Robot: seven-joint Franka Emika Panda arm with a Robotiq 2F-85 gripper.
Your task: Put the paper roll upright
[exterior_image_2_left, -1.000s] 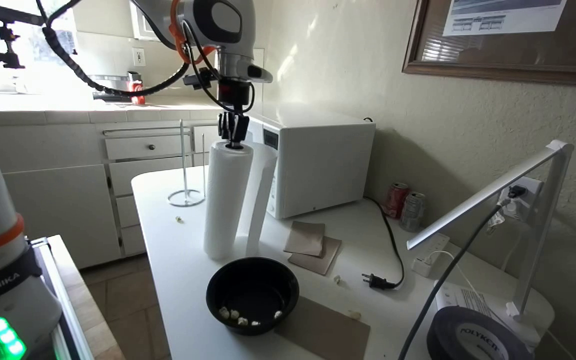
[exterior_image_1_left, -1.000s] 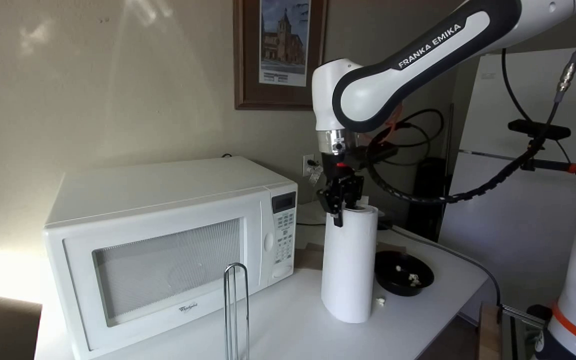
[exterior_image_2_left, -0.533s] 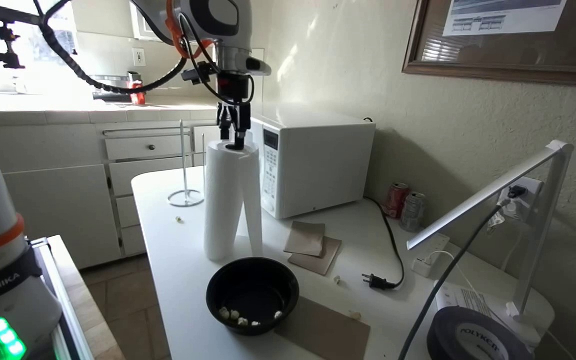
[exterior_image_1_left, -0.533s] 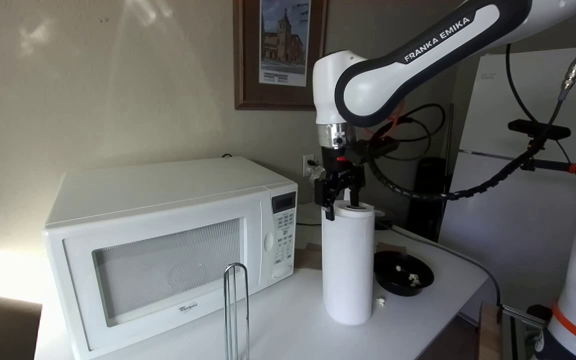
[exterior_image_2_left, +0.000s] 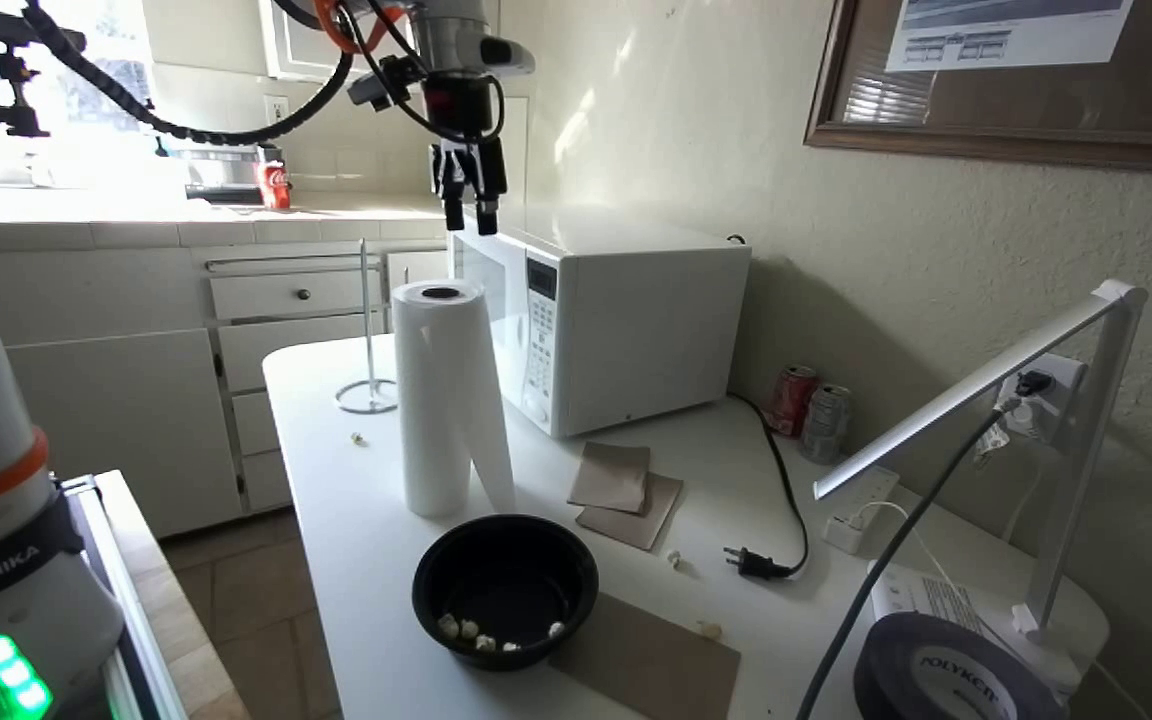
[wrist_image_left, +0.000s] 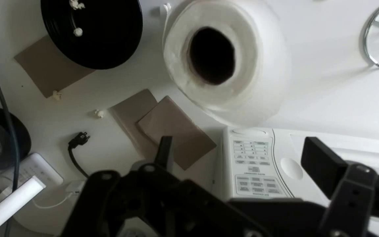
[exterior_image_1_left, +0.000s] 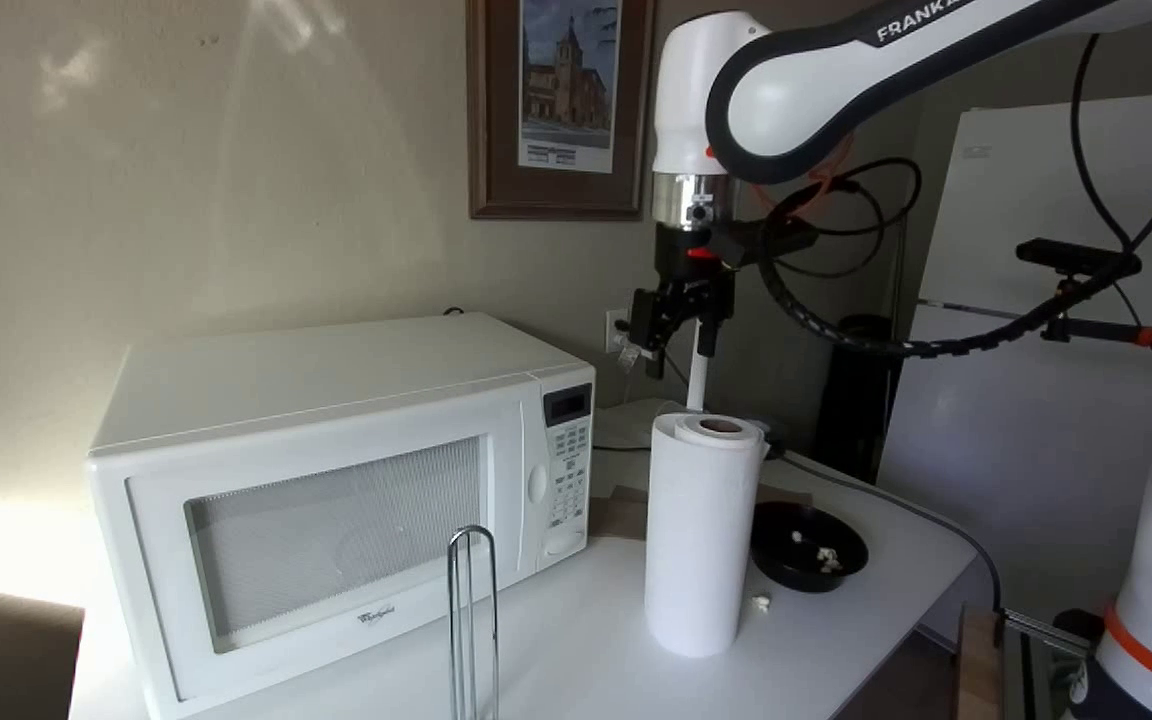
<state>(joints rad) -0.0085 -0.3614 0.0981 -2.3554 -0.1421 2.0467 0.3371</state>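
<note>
The paper roll (exterior_image_1_left: pixel 700 540) stands upright on the white table, its open core facing up, in both exterior views. A loose sheet (exterior_image_2_left: pixel 492 430) hangs off its side. My gripper (exterior_image_1_left: pixel 682 360) hangs above the roll's top, apart from it, pointing down. Against the wall in an exterior view, the gripper (exterior_image_2_left: pixel 471 226) shows two separate fingertips. Nothing is between its wide-spread fingers (wrist_image_left: pixel 322 164) in the wrist view, where the roll's top (wrist_image_left: pixel 173 52) appears beyond them. No part of the roll's top is hidden there.
A white microwave (exterior_image_2_left: pixel 656 340) stands close to the roll. Near the roll is a black bowl (exterior_image_2_left: pixel 526 655) with popcorn pieces. A thin wire stand (exterior_image_1_left: pixel 471 530) rises in front of the microwave. Brown napkins (exterior_image_2_left: pixel 611 475), a plug (exterior_image_2_left: pixel 758 565) and a lamp (exterior_image_2_left: pixel 976 385) are also on the table.
The gripper has opened, let go of the roll's top edge and risen clear of it. The roll has shifted slightly and now stands free, its loose sheet hanging differently.
</note>
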